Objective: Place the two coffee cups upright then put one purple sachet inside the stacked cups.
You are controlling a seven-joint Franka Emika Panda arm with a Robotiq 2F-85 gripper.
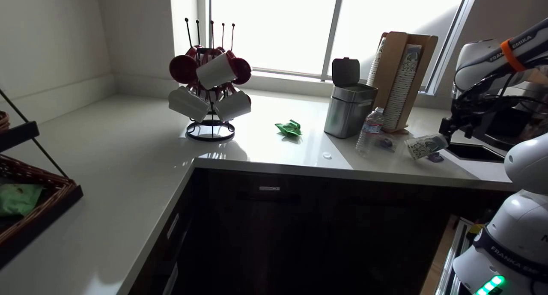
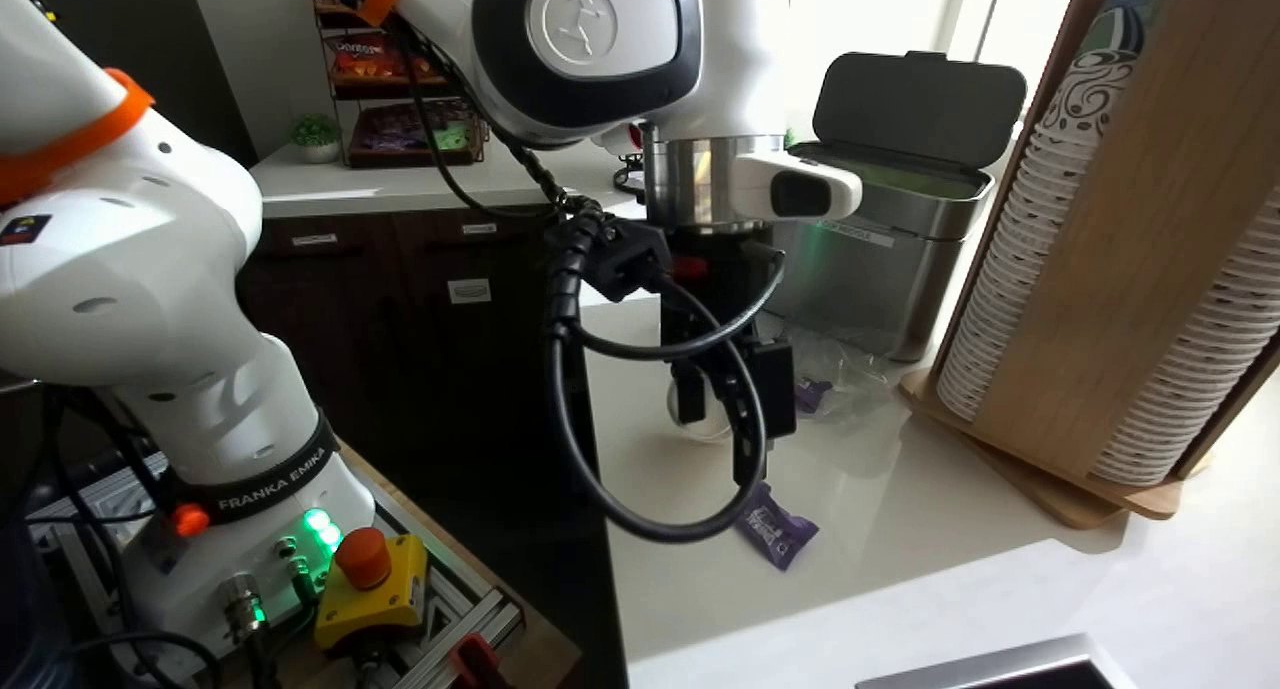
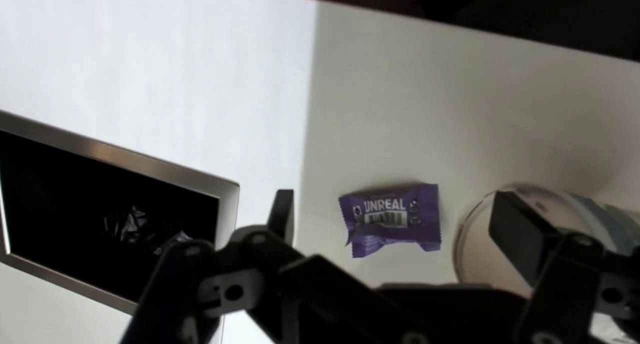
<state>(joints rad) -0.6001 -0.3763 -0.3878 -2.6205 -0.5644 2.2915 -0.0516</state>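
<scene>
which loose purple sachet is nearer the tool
The purple sachet between the cup and metal-rimmed opening in the wrist view; the other sachet, by the clear plastic, lies farther from the tool.

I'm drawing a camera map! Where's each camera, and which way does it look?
An exterior view: higher than the counter, facing the window; robot arm, base and gripper show at right.
An exterior view: near the cup dispenser, looking along the counter; arm, base and gripper show.
Wrist view: on the arm's end, looking down at a purple sachet; gripper fingers show.
Both exterior views share the metal bin and cup dispenser.
</scene>
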